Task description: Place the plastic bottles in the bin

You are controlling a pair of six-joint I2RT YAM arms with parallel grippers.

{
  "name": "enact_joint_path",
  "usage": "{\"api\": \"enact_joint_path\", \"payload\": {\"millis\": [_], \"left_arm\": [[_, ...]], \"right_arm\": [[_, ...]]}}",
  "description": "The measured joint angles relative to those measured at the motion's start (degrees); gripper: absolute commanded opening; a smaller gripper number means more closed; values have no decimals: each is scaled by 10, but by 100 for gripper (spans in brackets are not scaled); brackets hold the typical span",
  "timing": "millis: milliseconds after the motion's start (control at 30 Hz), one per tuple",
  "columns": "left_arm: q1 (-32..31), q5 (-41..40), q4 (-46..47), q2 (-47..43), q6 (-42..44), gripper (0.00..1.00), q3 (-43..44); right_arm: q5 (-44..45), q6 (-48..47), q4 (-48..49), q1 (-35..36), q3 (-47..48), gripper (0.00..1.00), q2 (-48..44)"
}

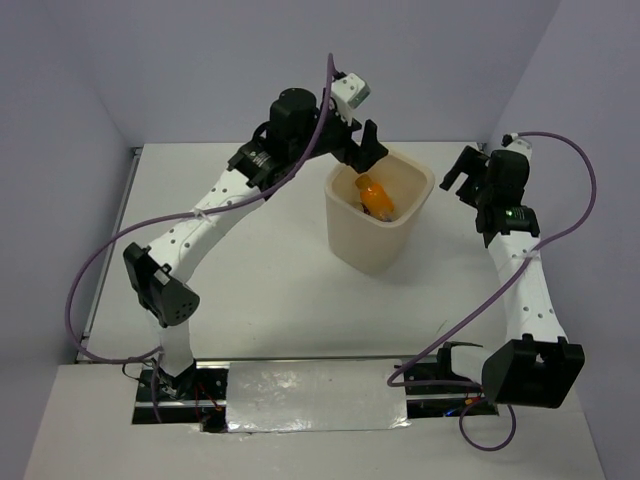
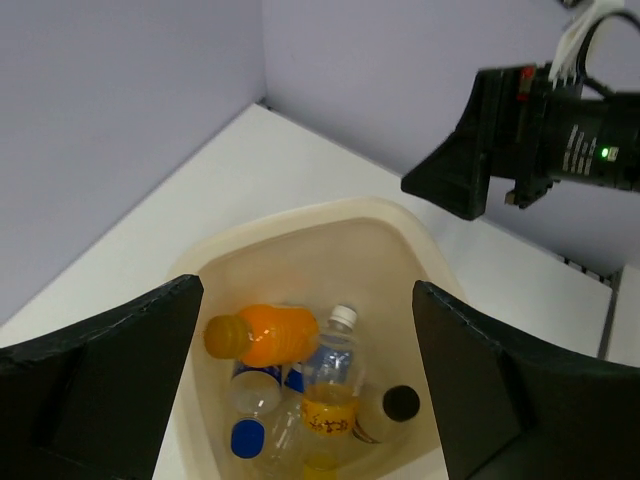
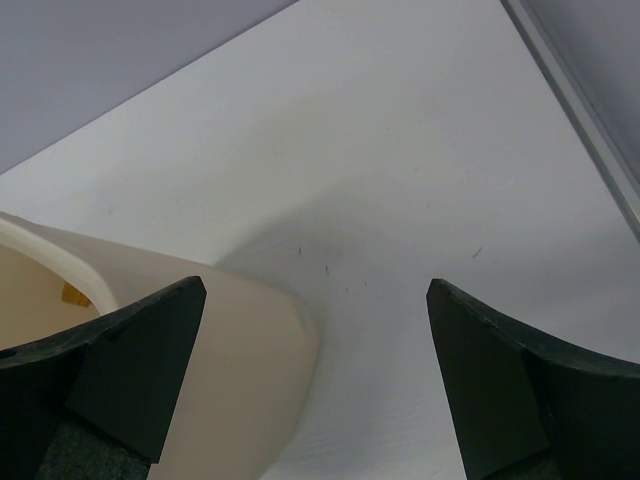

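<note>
The cream bin (image 1: 385, 245) stands at the table's middle right. In the left wrist view, several plastic bottles lie inside the bin (image 2: 300, 215): an orange-filled one (image 2: 265, 333), a clear one with a white cap and a yellow label below it (image 2: 330, 385), one with a dark cap (image 2: 400, 403) and one with a blue cap (image 2: 248, 438). The orange bottle (image 1: 378, 196) also shows from above. My left gripper (image 1: 365, 150) hovers open and empty over the bin's far rim (image 2: 308, 290). My right gripper (image 1: 462, 172) is open and empty, to the right of the bin (image 3: 315, 290).
The bin's outer wall (image 3: 200, 380) fills the lower left of the right wrist view, with bare white table beside it. Purple-grey walls close the table at the back and sides. A metal strip (image 1: 310, 395) runs between the arm bases.
</note>
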Motion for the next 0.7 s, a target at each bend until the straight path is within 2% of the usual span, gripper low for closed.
{"api": "enact_joint_path", "payload": {"millis": [200,367,433,533,700], "left_arm": [[14,-60,1,-66,6,99,-28],[97,-87,-5,-109,-38,99,-83],[149,-105,-1,-136,-61,99,-143],[224,-174,6,-197,-98,99,-284],[246,-282,-19,-318,-162,99,-523]], "right_arm": [[11,2,8,-3,-7,100,-13],[29,7,10,-9,-13,100,-30],[37,10,10,-11,-19,100,-36],[49,15,24,-13,-44,100,-52],[75,23,35,-14,-90,100,-97]]}}
